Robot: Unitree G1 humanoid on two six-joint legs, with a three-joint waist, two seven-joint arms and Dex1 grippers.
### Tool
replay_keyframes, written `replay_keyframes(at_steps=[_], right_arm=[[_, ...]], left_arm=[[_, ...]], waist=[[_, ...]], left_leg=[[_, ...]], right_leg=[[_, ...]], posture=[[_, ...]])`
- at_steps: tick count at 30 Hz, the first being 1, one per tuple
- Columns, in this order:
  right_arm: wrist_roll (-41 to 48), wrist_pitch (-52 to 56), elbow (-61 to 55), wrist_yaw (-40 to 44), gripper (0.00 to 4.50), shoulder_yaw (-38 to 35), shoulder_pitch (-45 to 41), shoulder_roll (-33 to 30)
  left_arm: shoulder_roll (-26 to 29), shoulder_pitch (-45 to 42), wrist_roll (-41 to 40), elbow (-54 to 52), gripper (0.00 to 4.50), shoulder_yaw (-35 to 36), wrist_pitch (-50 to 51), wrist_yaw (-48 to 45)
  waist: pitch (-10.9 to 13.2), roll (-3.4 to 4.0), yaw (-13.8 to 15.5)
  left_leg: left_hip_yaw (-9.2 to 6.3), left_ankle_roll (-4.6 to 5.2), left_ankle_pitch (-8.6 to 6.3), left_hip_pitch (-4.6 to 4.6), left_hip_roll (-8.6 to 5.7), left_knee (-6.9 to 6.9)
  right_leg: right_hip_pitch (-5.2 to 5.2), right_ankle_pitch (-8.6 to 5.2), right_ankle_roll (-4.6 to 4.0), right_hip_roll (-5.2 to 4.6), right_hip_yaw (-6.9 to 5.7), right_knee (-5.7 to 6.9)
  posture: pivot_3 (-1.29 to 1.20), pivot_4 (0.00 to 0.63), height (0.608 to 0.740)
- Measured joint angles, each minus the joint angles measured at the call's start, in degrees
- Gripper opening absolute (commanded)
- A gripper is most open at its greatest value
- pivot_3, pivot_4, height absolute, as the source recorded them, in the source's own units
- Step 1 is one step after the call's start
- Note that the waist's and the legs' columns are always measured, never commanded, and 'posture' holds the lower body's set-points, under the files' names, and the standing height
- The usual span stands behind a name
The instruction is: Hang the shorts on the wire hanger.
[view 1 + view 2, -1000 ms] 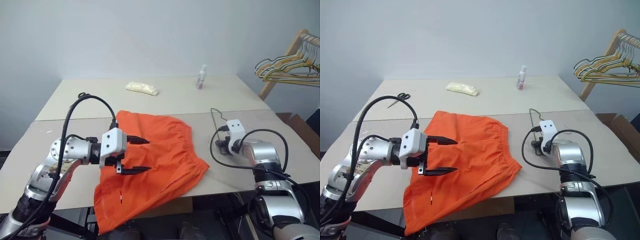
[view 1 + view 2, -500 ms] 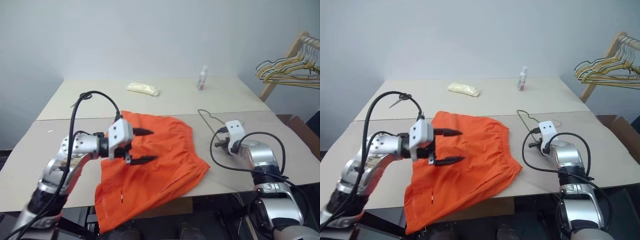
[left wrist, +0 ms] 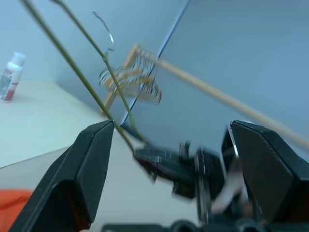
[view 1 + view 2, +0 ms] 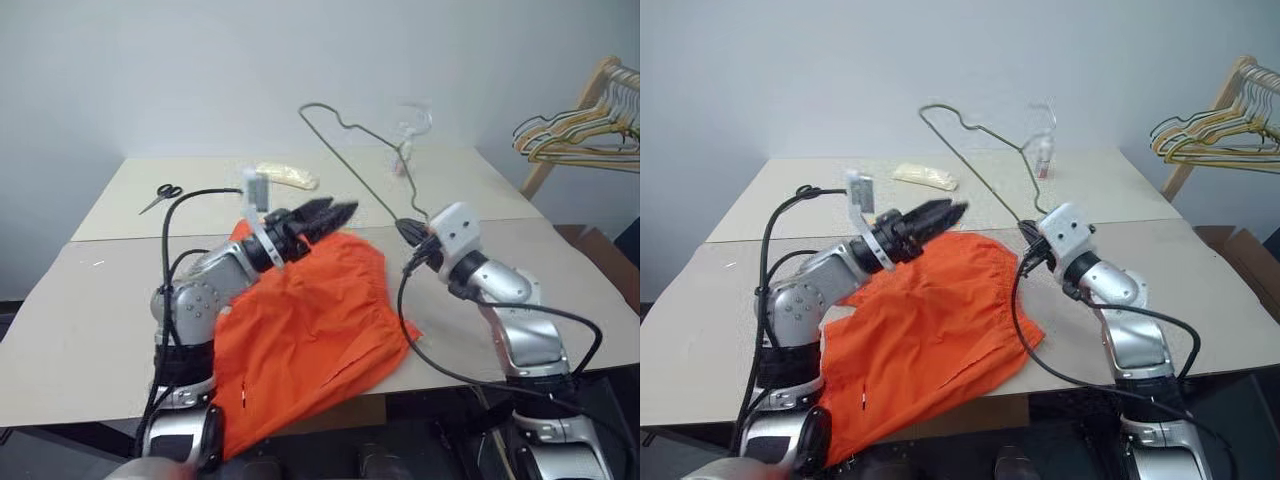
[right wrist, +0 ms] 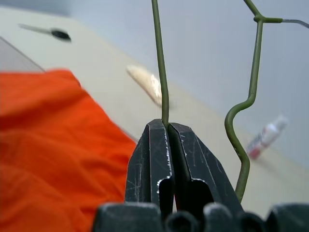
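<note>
The raised wire hanger (image 4: 975, 160) crosses the air between the left gripper (image 4: 940, 213) and right gripper (image 4: 1026, 235), above the shorts (image 4: 930, 330).

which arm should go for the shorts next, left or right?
Left, most likely. The left end effector is open and empty, hovering well above the shorts near their waistband. The right end effector is shut on the wire hanger, holding it up off the table, so it is occupied.

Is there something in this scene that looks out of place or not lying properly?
Yes. The shorts lie crumpled, and one part hangs over the front edge of the table. The wire hanger stands tilted in the air, pinched in the shut right tool.
</note>
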Motion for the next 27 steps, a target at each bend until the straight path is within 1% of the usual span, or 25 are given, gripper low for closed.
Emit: replay_keyframes(at_steps=[3, 7, 10, 17, 20, 21, 25, 27], right_arm=[[-0.5, -4.7, -1.7, 0.1, 0.04, 1.6, 1.2, 0.8], [-1.1, -7.2, -1.8, 0.0, 0.04, 3.1, 1.8, 1.7], [-1.6, -9.0, -1.8, 0.0, 0.00, 4.0, 2.0, 2.2], [-2.7, -10.8, -1.2, 0.2, 0.00, 5.4, 3.1, 2.1], [-2.7, -11.0, -1.2, 0.1, 0.00, 5.4, 3.1, 2.2], [-2.7, -11.1, -1.2, 0.1, 0.00, 5.4, 3.1, 2.2], [-3.4, -11.5, -1.3, 0.0, 0.00, 5.5, 3.1, 2.2], [-4.4, -11.5, -1.1, -0.3, 0.57, 5.6, 3.1, 2.1]], left_arm=[[-1.4, -1.7, -3.5, 2.4, 4.17, 2.9, 0.1, 4.5], [-1.2, -1.9, -6.3, 4.1, 4.17, 4.5, 0.3, 6.9], [-1.4, -1.9, -6.8, 4.1, 3.59, 4.8, -0.2, 8.3], [-1.7, -1.9, -8.4, 4.2, 1.24, 5.2, -1.3, 9.2], [-1.3, -1.9, -7.9, 4.2, 0.15, 4.3, -2.2, 8.8], [-1.1, -1.9, -7.3, 4.2, 0.02, 3.9, -2.7, 8.6], [-0.3, -1.9, -5.5, 4.6, 0.02, 2.7, -4.0, 7.6], [1.5, -1.9, -2.1, 4.5, 0.00, 0.2, -5.9, 5.7]], waist=[[0.0, 0.00, 0.0], [0.0, 0.00, 0.0], [0.0, 0.00, 0.1], [0.0, 0.00, 0.2], [0.0, 0.00, 0.1], [0.0, 0.00, 0.1], [0.0, 0.00, 0.1], [0.0, 0.00, 0.1]], left_leg=[[-0.05, -0.04, 0.02, 0.06, -0.05, -0.01], [-0.10, -0.17, 0.10, 0.02, -0.09, -0.02], [-0.12, -0.19, 0.11, 0.01, -0.10, -0.02], [-0.12, -0.22, 0.13, 0.01, -0.13, -0.02], [-0.12, -0.22, 0.13, 0.02, -0.13, -0.03], [-0.12, -0.23, 0.13, 0.02, -0.13, -0.04], [-0.11, -0.24, 0.14, 0.01, -0.15, -0.04], [-0.11, -0.24, 0.14, 0.01, -0.17, -0.04]], right_leg=[[0.06, 0.01, 0.00, 0.01, 0.00, -0.02], [0.04, 0.01, -0.02, 0.01, 0.00, -0.04], [0.05, 0.01, -0.02, 0.00, -0.01, -0.05], [0.06, 0.02, -0.02, 0.00, -0.01, -0.05], [0.06, 0.02, -0.02, 0.00, -0.01, -0.05], [0.06, 0.01, -0.03, 0.00, -0.01, -0.05], [0.06, 0.01, -0.02, -0.01, -0.02, -0.06], [0.06, 0.01, -0.02, -0.01, -0.02, -0.07]], posture=[[0.02, 0.000, 0.740], [0.02, 0.000, 0.740], [0.02, 0.000, 0.740], [0.02, 0.000, 0.740], [0.02, 0.000, 0.740], [0.02, 0.000, 0.740], [0.01, 0.000, 0.740], [0.01, 0.000, 0.740]])
